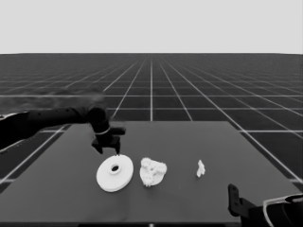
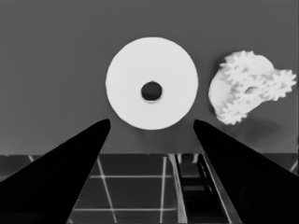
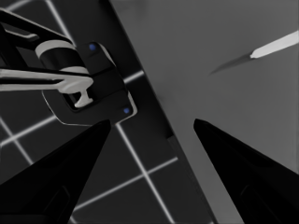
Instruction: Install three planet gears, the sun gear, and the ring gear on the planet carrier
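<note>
From my remote station I see the left end effector [image 1: 108, 150] poised just above the far rim of the larger round part, a flat white disc with a raised hub and dark centre hole [image 1: 114, 173], its two black fingers [image 2: 70, 163] spread apart and carrying nothing. At that disc's 3 o'clock, just beside it on the dark table [image 1: 189, 198], sits the smaller round part, a white disc [image 1: 152, 172] already loaded with a cluster of small white toothed gears [image 2: 252, 81]; I cannot count them for certain. A thin white piece [image 1: 200, 168] lies farther out at 3 o'clock, well apart. The right end effector [image 1: 234, 198] waits at the table's near right corner, fingers parted and unladen. As I judge it, the larger disc goes next: I would straddle its hub squarely, lift it level, and lower it centred over the gears so the teeth mesh rather than jam
</note>
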`<act>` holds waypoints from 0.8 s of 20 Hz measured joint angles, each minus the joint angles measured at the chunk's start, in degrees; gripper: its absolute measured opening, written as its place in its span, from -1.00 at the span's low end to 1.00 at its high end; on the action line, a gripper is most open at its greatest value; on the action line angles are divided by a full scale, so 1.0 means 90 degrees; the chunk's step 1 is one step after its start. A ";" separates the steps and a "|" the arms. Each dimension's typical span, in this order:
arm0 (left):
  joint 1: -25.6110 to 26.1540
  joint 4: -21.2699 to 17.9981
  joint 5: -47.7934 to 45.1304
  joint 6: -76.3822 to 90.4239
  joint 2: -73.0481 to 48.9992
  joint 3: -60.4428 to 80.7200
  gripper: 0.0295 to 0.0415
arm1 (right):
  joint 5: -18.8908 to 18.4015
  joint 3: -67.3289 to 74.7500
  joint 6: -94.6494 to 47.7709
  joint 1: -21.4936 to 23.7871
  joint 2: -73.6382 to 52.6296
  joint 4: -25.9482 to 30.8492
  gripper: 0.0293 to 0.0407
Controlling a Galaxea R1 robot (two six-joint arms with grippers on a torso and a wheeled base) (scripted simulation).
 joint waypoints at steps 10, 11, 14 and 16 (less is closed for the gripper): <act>0.1807 0.1390 -0.0686 0.0438 0.0349 -0.0985 -0.10 | 0.0000 0.0000 0.0000 0.0000 0.0000 0.0000 0.61; 0.1806 0.1391 -0.0687 0.0439 0.0350 -0.0988 -0.12 | 0.0000 0.0000 0.0000 0.0000 0.0000 0.0000 0.61; 0.1806 0.1393 -0.0689 0.0441 0.0351 -0.0992 -0.12 | 0.0000 0.0000 0.0000 0.0000 0.0000 0.0000 0.61; 0.1805 0.1394 -0.0689 0.0441 0.0352 -0.0993 -0.12 | 0.0000 0.0000 0.0000 0.0000 0.0000 0.0000 0.61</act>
